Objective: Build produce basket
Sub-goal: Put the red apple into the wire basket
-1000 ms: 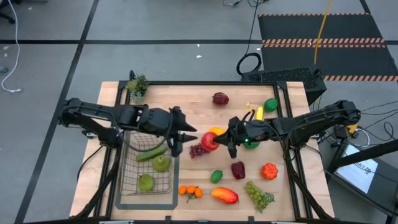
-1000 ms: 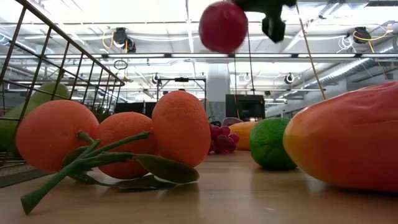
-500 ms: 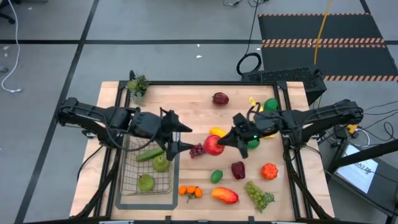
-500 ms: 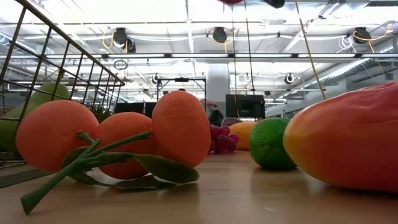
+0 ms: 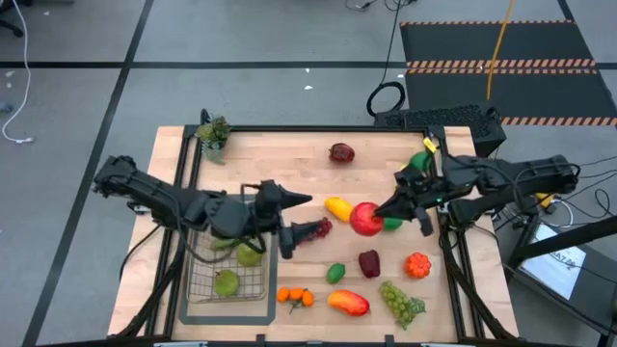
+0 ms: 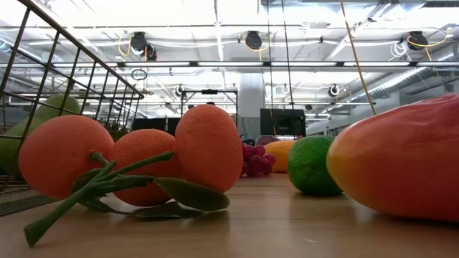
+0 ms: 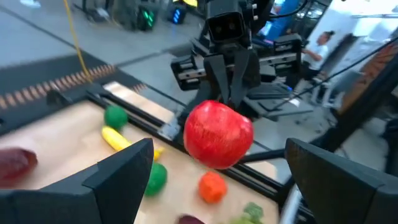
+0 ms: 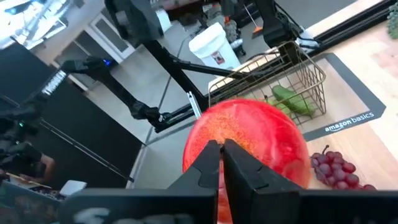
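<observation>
**Red apple aloft in the right gripper, left gripper wide by the basket**

The right gripper (image 5: 378,214) is pinched shut on a red apple (image 5: 365,219), carrying it clear of the wooden table (image 5: 289,159), above the middle of the board beside a yellow mango (image 5: 337,206) and a lime (image 5: 392,223). In the right wrist view the two dark fingers (image 8: 217,165) press together against the apple's skin (no gap shows between them).

The left gripper (image 5: 289,220) stands wide, fingers spread and holding nothing, at the right-hand edge of the wire basket (image 5: 198,280). Its own camera looks between its fingers (image 7: 118,174) straight at the apple hanging from the other arm. Purple grapes (image 5: 318,228) lie on the table just beside that gripper.

The basket sits on a flat grey mat at the table's left front. Inside it are a cucumber (image 5: 224,243) and two green pears (image 5: 226,282).

Loose on the table: a cluster of oranges (image 5: 295,297), a red-orange mango (image 5: 348,303), green grapes (image 5: 400,301), another lime (image 5: 335,273) and a potted sprig (image 5: 213,132) at the far left corner.
</observation>
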